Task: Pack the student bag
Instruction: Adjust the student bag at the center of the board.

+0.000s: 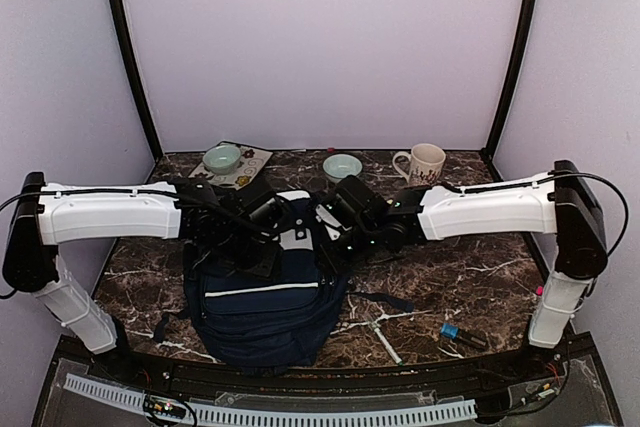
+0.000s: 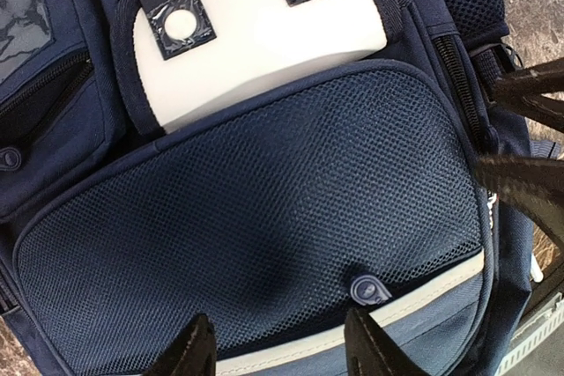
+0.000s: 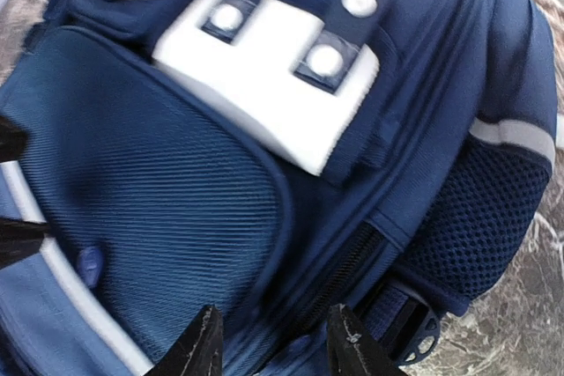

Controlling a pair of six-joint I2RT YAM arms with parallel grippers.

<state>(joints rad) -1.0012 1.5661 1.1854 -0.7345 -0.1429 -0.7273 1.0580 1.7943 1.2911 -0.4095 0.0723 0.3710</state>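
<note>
Left wrist view: looking down on large navy blue fabric backpack (image 2: 264, 217), filling nearly the whole frame under the left gripper (image 2: 278, 351). Jaws parted, nothing between them, only dark mesh front pocket (image 2: 220, 244) below the tips. Contact with the fabric: cannot tell. White square patch (image 2: 256, 33) ahead of the gripper, crossed by two navy straps with white snaps. Round zip-pull tab (image 2: 368, 289) just ahead of the right-hand fingertip.

Right wrist view: blurred. Right gripper (image 3: 275, 348) over the backpack too, jaws apart with a clear gap, nothing seen clamped; touching or not, cannot tell. Zip seam on the bag's side directly beneath the tips. White patch ahead and to the left, dark mesh side pocket (image 3: 476, 217) off to the right, grey buckle (image 3: 414, 334) just beside the right-hand tip.

Top view: backpack lying on dark marble worktop (image 1: 450, 277), both grippers close together above its far, patch end. Beyond the grippers: pale green bowl (image 1: 222, 158) on a printed mat (image 1: 255, 162), second pale bowl (image 1: 342, 166), cream mug (image 1: 425, 162). Nearer than the right gripper and to its right: white pen-like stick (image 1: 383, 337), small blue-and-black object (image 1: 462, 334).
</note>
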